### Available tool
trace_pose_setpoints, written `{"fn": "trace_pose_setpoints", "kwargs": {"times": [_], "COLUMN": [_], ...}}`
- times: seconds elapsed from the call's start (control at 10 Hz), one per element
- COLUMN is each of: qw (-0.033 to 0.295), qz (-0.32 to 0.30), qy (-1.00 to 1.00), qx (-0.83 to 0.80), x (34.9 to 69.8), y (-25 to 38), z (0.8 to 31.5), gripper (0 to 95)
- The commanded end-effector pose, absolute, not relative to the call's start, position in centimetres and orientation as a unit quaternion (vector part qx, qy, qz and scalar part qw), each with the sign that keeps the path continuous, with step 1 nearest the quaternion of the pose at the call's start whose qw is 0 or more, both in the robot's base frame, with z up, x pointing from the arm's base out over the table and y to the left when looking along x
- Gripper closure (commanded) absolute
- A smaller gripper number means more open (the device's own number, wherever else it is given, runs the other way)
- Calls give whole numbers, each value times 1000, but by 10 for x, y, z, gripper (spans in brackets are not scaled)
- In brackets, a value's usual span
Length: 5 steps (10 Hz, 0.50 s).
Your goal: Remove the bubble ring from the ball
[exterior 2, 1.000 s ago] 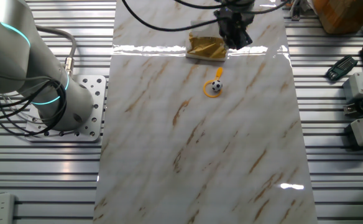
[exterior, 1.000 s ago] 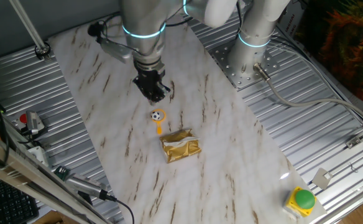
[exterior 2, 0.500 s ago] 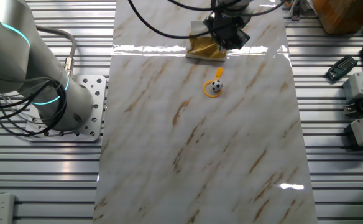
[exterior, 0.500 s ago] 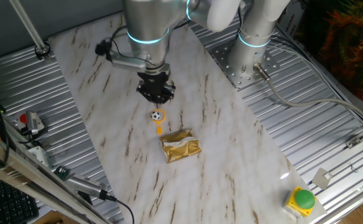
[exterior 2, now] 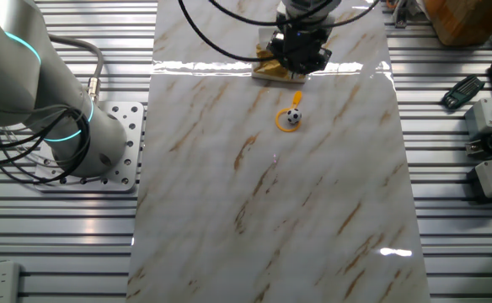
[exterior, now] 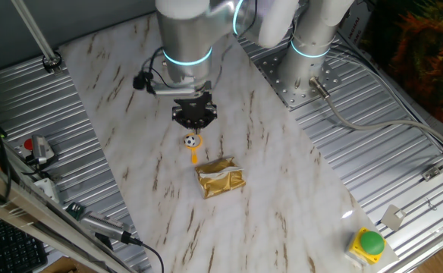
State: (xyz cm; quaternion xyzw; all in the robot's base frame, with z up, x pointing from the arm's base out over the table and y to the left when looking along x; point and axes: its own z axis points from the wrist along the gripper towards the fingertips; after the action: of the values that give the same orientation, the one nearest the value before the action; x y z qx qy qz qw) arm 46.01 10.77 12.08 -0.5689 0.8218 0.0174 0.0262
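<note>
The ball (exterior: 191, 140), tiny and white with black patches, lies on the marble tabletop inside the loop of the orange-yellow bubble ring (exterior: 194, 154), whose short handle points toward the gold packet. Both show in the other fixed view, the ball (exterior 2: 293, 116) and the bubble ring (exterior 2: 286, 123). My gripper (exterior: 194, 123) hangs just above and behind the ball, pointing down, apart from it. Its dark fingers look slightly spread and hold nothing. In the other fixed view the gripper (exterior 2: 299, 63) is in front of the packet.
A crumpled gold foil packet (exterior: 220, 179) lies just beyond the ring's handle, partly hidden by the gripper in the other fixed view (exterior 2: 267, 70). A green button on a yellow base (exterior: 370, 243) sits on the marble tabletop, near its edge. The arm's base (exterior 2: 103, 143) stands beside the tabletop.
The gripper has moved closer to the ball and ring and turned about its wrist. The ball, ring and packet have not moved.
</note>
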Motion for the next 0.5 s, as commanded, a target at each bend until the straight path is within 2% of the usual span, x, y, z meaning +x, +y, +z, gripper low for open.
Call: {"fn": "trace_pose_setpoints", "kwargs": {"times": [0.1,0.5], "qw": [29,35], "qz": [9,5], "qy": [799,792], "qx": [-601,-610], "x": [462,466], "y": [109,114], "z": [101,74], "gripper": [950,950]}}
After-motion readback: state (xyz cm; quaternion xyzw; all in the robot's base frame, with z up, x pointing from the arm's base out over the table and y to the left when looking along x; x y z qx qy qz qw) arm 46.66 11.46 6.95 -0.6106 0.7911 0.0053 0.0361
